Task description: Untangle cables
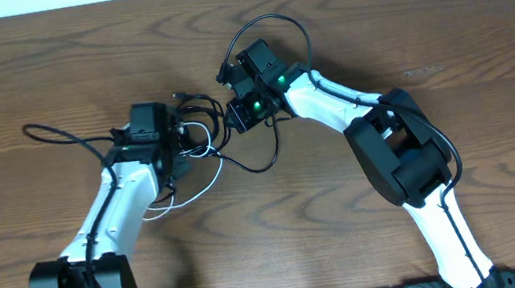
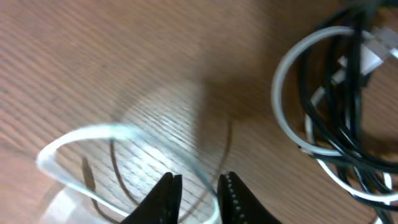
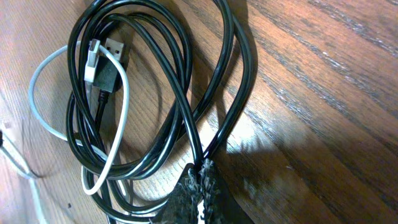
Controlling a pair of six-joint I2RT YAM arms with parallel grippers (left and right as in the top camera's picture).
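— Looking down from above, what lies nearest the front edge of the worktop?
— A slack loop of the white cable, beside the left arm. Behind it the tangle sits mid-worktop, between both tools.
— Can you see the grips from up there?
— No, only close up. The left tool has its jaws a little apart, with white cable running through the gap. The right tool is pinched together on the black cables.

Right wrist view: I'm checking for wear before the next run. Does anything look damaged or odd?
Yes: the right hand looks frayed and ragged at its tips, where it pinches the black cable. Nothing else stands out.
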